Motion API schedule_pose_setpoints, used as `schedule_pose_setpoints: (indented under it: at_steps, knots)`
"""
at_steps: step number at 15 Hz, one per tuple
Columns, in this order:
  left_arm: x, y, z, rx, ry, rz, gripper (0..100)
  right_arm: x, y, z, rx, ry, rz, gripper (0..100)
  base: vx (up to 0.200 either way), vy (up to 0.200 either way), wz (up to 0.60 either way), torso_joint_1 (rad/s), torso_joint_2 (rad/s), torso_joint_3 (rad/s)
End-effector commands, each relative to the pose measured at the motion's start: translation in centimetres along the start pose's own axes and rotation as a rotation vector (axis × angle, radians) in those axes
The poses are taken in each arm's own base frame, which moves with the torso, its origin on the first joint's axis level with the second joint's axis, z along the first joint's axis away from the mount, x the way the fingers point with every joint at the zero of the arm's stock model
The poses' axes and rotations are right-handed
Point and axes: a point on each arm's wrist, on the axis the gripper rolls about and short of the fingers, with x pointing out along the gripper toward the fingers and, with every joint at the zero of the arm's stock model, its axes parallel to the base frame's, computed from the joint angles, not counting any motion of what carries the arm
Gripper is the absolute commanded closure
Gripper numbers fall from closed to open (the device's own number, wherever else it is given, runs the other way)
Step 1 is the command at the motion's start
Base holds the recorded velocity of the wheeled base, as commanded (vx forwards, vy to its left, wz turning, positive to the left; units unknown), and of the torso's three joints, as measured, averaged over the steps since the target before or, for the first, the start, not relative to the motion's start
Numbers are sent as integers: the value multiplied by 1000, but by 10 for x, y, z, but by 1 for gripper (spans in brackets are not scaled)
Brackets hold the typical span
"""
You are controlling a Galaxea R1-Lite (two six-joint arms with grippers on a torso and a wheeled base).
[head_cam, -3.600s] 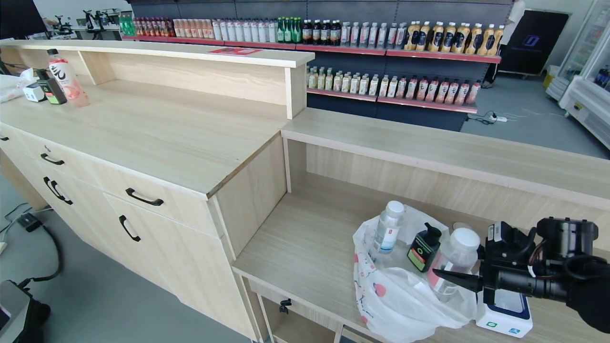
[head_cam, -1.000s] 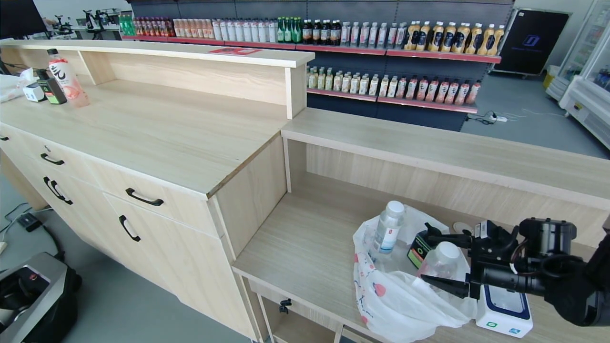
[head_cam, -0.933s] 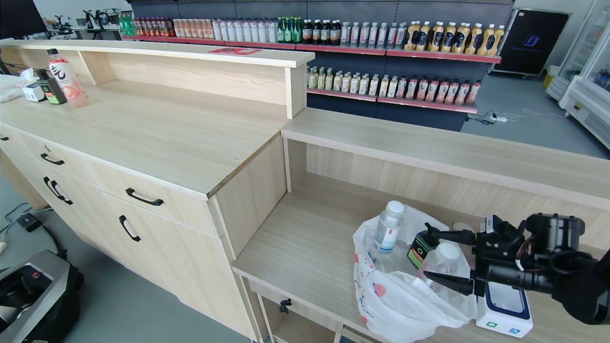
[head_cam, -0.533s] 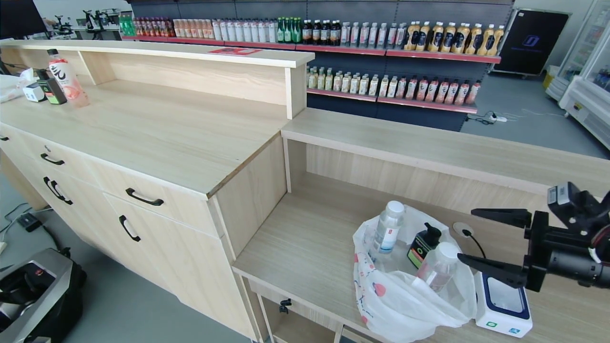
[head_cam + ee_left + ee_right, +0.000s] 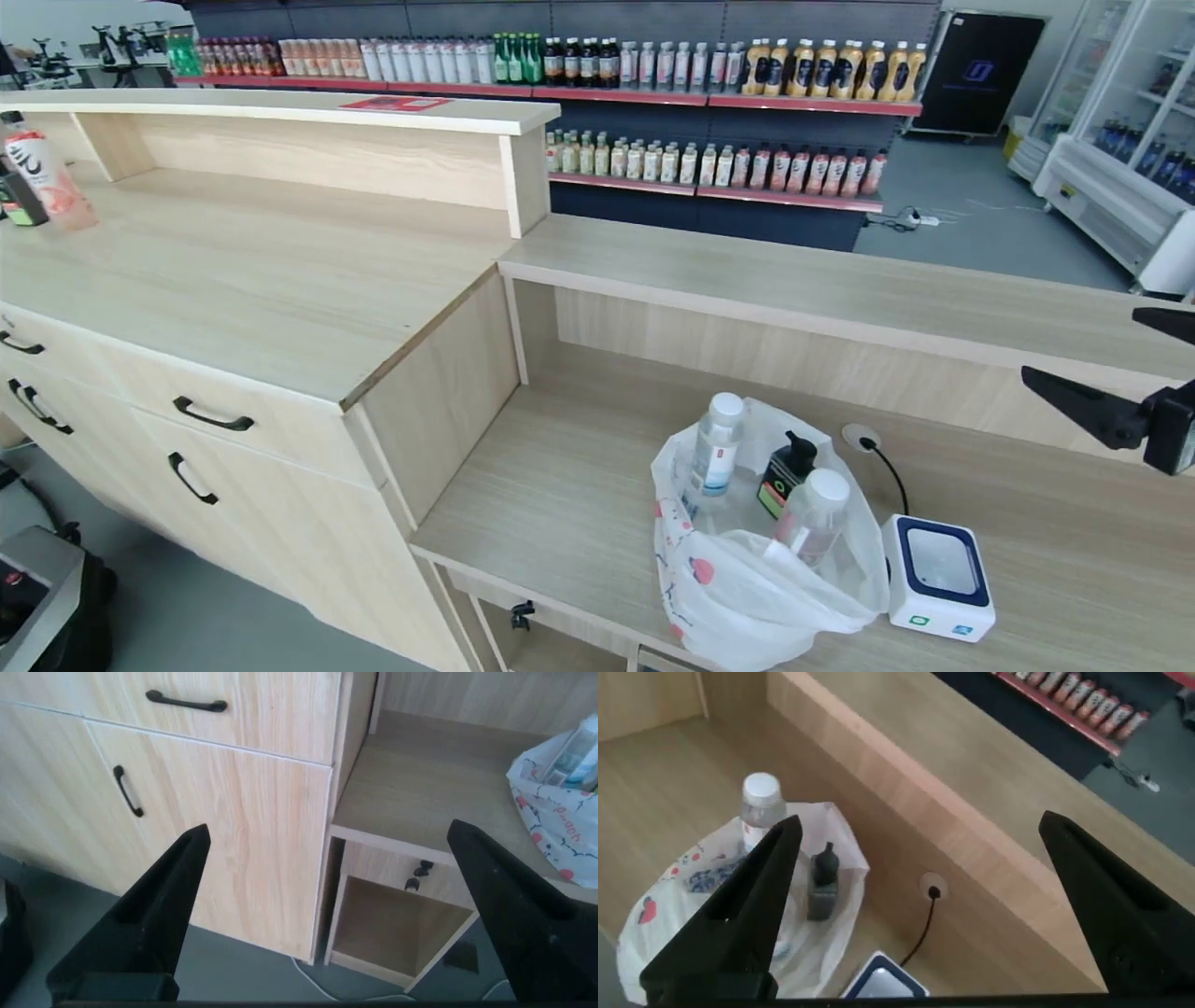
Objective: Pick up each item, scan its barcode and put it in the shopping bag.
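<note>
A white shopping bag stands open on the low counter. Inside it are a tall clear bottle, a dark pump bottle and a second clear bottle with a white cap, leaning. My right gripper hangs open and empty, up and to the right of the bag. Its wrist view looks down past the open gripper on the bag, the tall bottle and the pump bottle. My left gripper is open and empty, low in front of the cabinet, with the bag off to one side.
A white and blue scanner sits right beside the bag, its cable running to a hole in the counter. A pink bottle stands far left on the higher counter. Cabinet drawers face the left gripper. Drink shelves line the back.
My right gripper opened, left the white-capped bottle in the bag, then rose and drew back to the right. The head camera has also shifted, sliding the scene leftward.
</note>
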Motion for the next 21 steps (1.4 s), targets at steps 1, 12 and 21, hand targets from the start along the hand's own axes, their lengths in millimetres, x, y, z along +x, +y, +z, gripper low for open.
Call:
schedule_pose_setpoints:
  at_steps: [1, 12, 21]
  knots:
    - [0, 0, 0, 0, 1, 0, 0, -14, -12, 28, 35, -1, -104, 0, 0, 0, -600, 17, 7, -2]
    - [0, 0, 0, 0, 1, 0, 0, -107, 24, -6, 423, 279, -367, 0, 0, 0, -545, 2, 1, 2]
    - [0, 0, 0, 0, 1, 0, 0, -163, 98, -135, 394, 25, -397, 0, 0, 0, 0, 0, 0, 0]
